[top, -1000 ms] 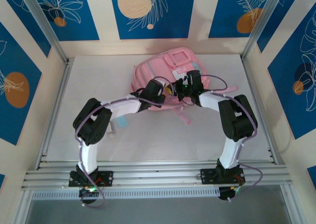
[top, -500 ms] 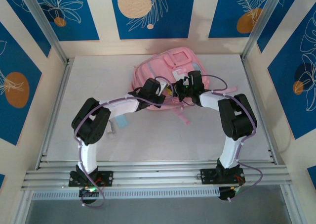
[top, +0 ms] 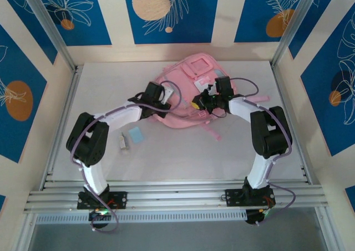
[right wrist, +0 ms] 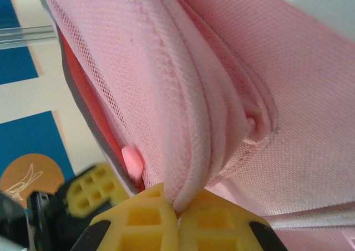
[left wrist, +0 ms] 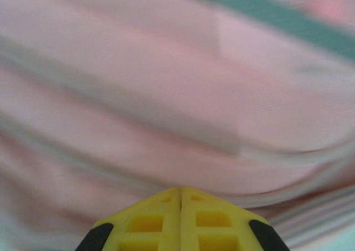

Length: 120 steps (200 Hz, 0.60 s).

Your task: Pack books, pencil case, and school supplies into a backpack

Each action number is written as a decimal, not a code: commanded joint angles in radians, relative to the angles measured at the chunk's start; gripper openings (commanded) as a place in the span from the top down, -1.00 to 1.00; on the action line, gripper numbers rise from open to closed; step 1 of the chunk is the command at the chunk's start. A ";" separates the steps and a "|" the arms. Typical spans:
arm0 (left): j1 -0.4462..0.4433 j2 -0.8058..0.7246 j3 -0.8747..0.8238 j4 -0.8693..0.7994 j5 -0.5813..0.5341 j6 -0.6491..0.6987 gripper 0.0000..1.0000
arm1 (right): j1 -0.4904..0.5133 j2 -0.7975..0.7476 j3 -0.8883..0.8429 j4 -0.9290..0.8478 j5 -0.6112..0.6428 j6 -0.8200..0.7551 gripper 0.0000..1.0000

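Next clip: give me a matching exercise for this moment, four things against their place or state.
1 backpack
2 blue square
3 white piece
4 right gripper

A shut on a pink fabric fold
B tiny, on the table, farthest left
C pink, at the table's far middle
D flat on the table, just right of the white piece

Pairs: 1-C, 2-D, 3-B, 4-A

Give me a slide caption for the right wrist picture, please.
Wrist-camera close-up: the right claw pinches a thick seam fold of the pink backpack.
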 commanded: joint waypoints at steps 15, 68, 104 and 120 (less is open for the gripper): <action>0.018 -0.034 0.036 -0.080 0.037 0.028 1.00 | -0.037 -0.043 0.044 -0.109 -0.041 -0.089 1.00; -0.086 -0.094 -0.038 0.027 0.125 -0.182 1.00 | -0.001 -0.025 0.020 0.036 -0.065 0.086 1.00; -0.128 -0.119 -0.104 0.159 0.096 -0.366 0.65 | 0.047 -0.029 -0.054 0.222 -0.068 0.254 1.00; -0.117 -0.092 -0.081 0.138 0.000 -0.360 0.66 | 0.054 -0.047 -0.092 0.260 -0.045 0.289 1.00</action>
